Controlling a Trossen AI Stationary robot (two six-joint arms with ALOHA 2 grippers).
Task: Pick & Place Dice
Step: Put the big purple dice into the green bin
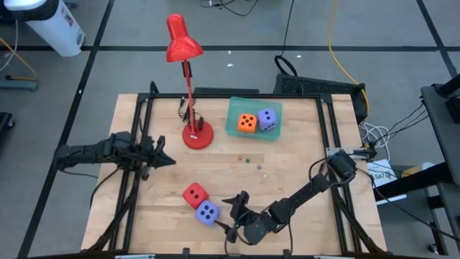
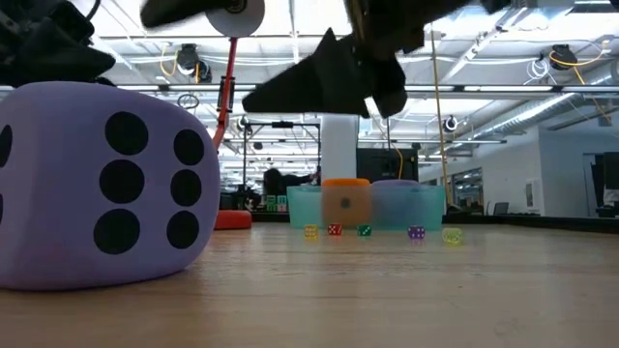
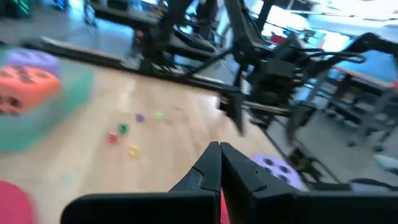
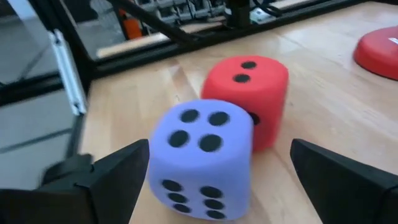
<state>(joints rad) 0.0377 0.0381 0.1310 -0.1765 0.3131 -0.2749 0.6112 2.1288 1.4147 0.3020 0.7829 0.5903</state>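
The purple die [image 4: 200,158] sits at lower centre of the high view, touching the red die [image 4: 252,93]. The right gripper [image 4: 221,177] stands wide, aimed at it. It looks soft, light and compressible: grip opposite flat faces at mid-height.

A big soft lavender cube with black pips [image 2: 102,184] stands on the wooden table [image 2: 387,290]. Far behind is a clear teal tub [image 2: 308,205] with an orange cube [image 2: 345,203] inside. Dark gripper fingers [image 2: 324,77] hang above.

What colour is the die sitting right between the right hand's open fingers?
Lavender purple die with dark pips, four on top. Clearest in the right wrist view.
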